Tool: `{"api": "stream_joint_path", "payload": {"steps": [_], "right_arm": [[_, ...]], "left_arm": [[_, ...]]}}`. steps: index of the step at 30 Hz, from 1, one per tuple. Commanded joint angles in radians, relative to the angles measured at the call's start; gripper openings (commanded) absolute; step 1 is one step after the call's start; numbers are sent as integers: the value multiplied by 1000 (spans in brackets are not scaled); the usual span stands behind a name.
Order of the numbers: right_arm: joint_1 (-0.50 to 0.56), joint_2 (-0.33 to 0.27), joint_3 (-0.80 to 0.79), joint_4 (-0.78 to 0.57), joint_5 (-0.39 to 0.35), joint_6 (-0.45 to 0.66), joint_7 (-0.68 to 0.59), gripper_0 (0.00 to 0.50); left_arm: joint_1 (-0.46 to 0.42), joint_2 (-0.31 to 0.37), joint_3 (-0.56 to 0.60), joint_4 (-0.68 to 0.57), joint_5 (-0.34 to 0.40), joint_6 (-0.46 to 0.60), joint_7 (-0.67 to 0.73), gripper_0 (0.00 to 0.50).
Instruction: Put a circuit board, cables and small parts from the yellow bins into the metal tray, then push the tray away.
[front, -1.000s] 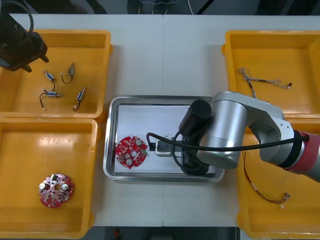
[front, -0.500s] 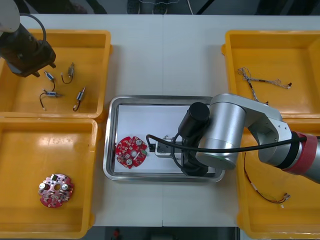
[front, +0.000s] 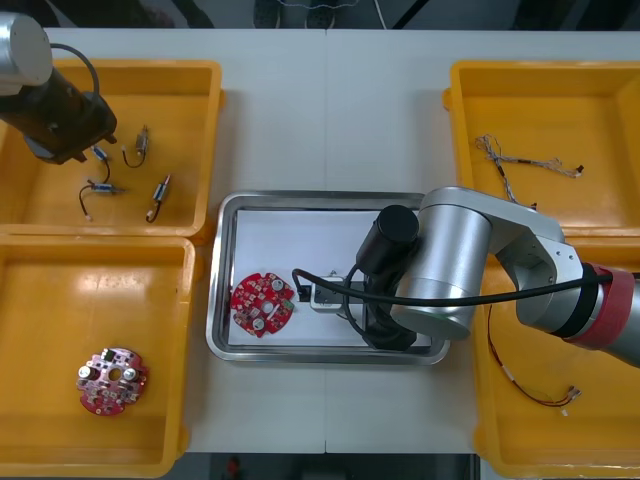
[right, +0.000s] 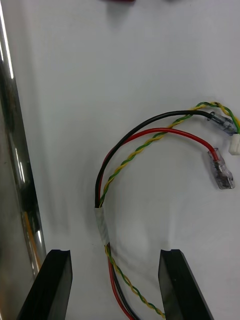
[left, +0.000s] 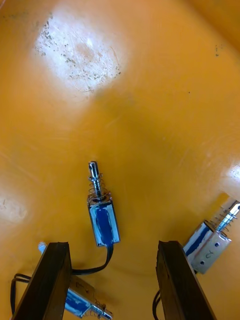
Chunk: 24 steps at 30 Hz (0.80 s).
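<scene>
Jaws of the left gripper (left: 112, 246) are spread wide over 1 small metal part (left: 103, 221) in a yellow bin (left: 150, 100), those of the right gripper (right: 115, 252) over a cable (right: 150, 136) in the metal tray (front: 320, 197).

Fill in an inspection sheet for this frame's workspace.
Surface: light table.
Job's things: metal tray, white inside, holds one circuit board; spare circuit board in near-left yellow bin; small metal parts in far-left bin.
Clutter: nothing seen.
Grippers: left claw open over one small metal part; right claw open over the tray's cable bundle.
Cables: red, black and yellow-green bundle in tray; thin cable in far-right bin, red cable in near-right bin.
Surroundings: dark floor beyond the far edge.
</scene>
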Motion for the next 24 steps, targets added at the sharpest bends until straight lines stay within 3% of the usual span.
{"api": "stream_joint_path", "payload": {"steps": [1, 4, 10, 24], "right_arm": [[-9, 25, -17, -14, 12, -8, -17, 500], [-9, 27, -36, -14, 11, -7, -21, 500], [-6, 41, -118, -30, -64, 76, -24, 500], [-6, 62, -391, -109, -80, 305, -34, 500]], "left_arm": [[-54, -12, -28, 22, 0, -24, 3, 500], [-46, -14, -30, 25, -5, -37, 3, 500], [-15, -17, -30, 23, -2, -92, -3, 500], [28, -23, -30, 25, 0, -115, -17, 500]]}}
